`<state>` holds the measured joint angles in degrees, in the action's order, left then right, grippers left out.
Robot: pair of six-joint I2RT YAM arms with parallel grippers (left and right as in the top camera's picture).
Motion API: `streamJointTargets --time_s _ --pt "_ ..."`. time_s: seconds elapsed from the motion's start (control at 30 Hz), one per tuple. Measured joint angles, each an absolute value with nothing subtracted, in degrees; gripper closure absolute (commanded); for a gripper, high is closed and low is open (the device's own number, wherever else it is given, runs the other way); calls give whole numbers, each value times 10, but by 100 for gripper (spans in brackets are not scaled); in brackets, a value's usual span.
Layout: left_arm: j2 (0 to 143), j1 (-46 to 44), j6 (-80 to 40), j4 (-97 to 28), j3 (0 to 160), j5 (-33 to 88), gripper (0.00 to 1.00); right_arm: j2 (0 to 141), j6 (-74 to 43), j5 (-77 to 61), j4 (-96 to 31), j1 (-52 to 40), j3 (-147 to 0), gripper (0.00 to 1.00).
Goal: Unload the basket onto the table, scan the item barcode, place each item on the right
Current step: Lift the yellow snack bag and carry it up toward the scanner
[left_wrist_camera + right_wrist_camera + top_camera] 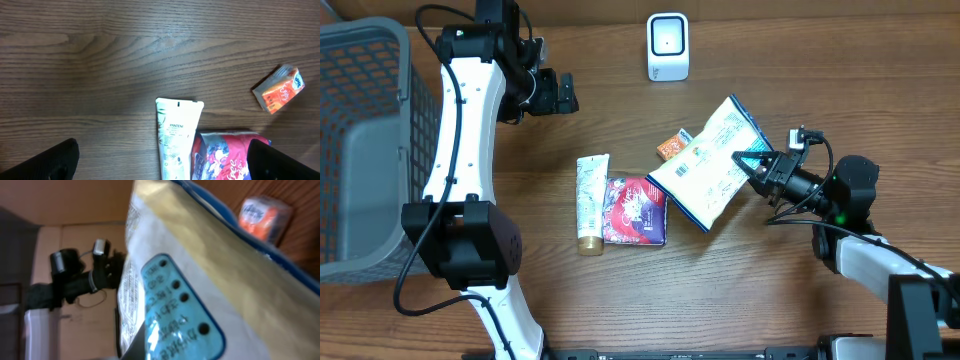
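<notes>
bag [710, 170] pinched at edge by right fingers [758, 168], left fingers [55, 162] wide, scanner [667, 47] well apart

Soft, even light covered the table [740, 300]; shadows were faint. The right wrist view was blurred, the bag [170, 255] out of focus.

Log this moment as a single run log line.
right gripper: shut on snack bag | left gripper: open, empty | scanner: apart from bag | tube, red pouch, orange packet: on table
</notes>
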<state>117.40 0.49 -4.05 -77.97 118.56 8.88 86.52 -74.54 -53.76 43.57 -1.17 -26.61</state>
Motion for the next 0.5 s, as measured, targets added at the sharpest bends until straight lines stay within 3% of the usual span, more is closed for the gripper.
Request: streamJointTargets --time_s 0.13,0.5 --pt "1174 5 -41 -780 1186 87 0 865 -639 -475 275 -11 -319 96" --pt "1174 5 -41 -780 1186 87 0 865 -524 -478 204 -11 -476 96"
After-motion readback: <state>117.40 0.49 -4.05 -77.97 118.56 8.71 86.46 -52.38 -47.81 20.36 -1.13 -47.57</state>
